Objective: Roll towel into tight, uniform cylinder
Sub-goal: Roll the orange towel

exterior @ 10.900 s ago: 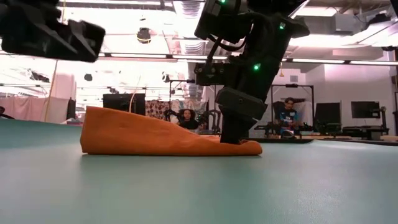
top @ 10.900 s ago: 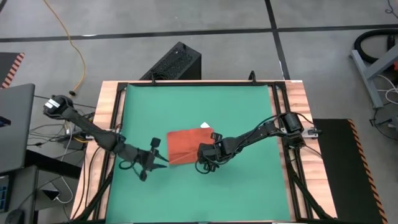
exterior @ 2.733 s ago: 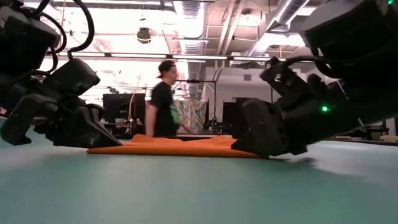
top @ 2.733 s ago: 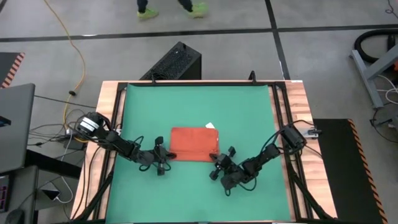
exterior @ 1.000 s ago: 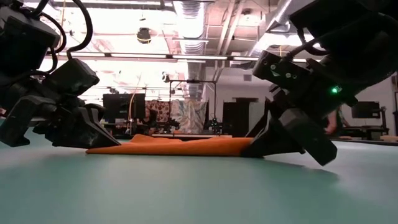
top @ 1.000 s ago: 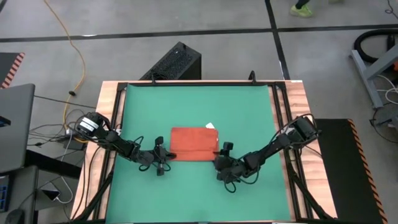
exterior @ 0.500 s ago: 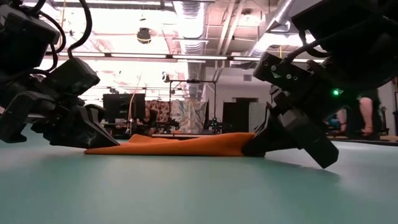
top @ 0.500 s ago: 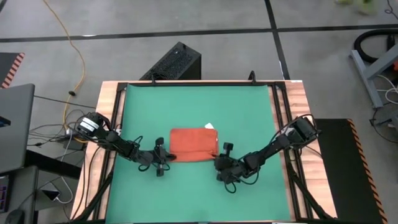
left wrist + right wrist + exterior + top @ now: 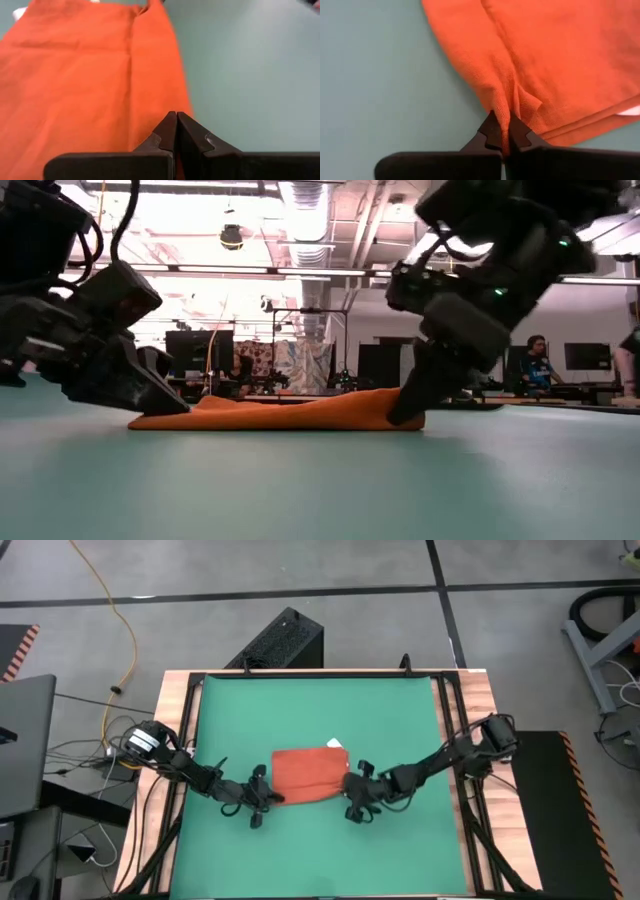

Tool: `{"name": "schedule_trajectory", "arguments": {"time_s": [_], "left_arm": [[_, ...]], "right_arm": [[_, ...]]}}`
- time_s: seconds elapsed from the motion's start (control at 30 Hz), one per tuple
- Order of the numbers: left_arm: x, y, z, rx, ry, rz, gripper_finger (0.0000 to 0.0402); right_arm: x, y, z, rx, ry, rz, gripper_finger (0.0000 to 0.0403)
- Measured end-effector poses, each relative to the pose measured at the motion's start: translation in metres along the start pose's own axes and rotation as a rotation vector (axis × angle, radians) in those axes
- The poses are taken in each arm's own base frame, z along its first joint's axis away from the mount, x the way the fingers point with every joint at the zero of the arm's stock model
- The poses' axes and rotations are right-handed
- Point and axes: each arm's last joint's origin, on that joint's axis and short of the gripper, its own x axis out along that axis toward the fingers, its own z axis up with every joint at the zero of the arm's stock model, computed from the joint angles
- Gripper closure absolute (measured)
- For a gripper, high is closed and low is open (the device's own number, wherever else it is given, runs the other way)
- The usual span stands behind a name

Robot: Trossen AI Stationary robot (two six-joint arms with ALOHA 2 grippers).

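Note:
The orange-red towel (image 9: 310, 773) lies folded flat in the middle of the green table, with its white tag (image 9: 333, 744) at the far edge. My left gripper (image 9: 268, 797) is shut at the towel's near left corner and sits low on the mat. My right gripper (image 9: 350, 790) is shut on the towel's near right corner. In the low view the towel (image 9: 290, 413) stretches between my left gripper (image 9: 165, 405) and my right gripper (image 9: 405, 412), and its right end is a little higher. My left gripper has its shut fingertips (image 9: 176, 122) on the towel close to a side edge (image 9: 186, 102), coming in low from the table's left. Whether cloth lies between the fingers cannot be told. The towel lies flat on the mat there. My right gripper pinches a puckered ridge of the towel (image 9: 501, 102) between its two fingers at the near right corner. It comes slanting down from the table's right. Several layers bunch at the fingertips. That end (image 9: 395, 402) is raised slightly and the rest lies on the mat.
The green mat (image 9: 320, 710) is framed by wooden rails with black brackets (image 9: 455, 720). A black box (image 9: 280, 640) stands on the floor beyond the far edge. In the low view, people sit in the room behind (image 9: 530, 360).
My right gripper has moved toward the far edge and left, onto the towel's near right corner, and has turned more upright. That end of the towel has risen slightly off the mat and its cloth has bunched. My left gripper has edged slightly along the towel's near left corner.

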Motion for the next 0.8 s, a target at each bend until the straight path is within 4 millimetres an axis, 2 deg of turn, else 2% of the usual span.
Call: {"name": "schedule_trajectory", "arguments": {"time_s": [0.33,0.57,0.8], "left_arm": [[0.0,-0.001,0.001,-0.007,0.0,-0.039,0.0401],[-0.001,-0.003,0.011,0.043,-0.09,-0.048,0.0402],[-0.006,-0.002,0.028,0.087,-0.173,-0.028,0.0402]], "right_arm": [[-0.029,-0.035,0.032,0.36,0.132,0.264,0.0396],[-0.025,-0.058,0.036,0.646,0.248,0.268,0.0396],[-0.023,-0.069,0.041,0.748,0.304,0.342,0.0396]]}}
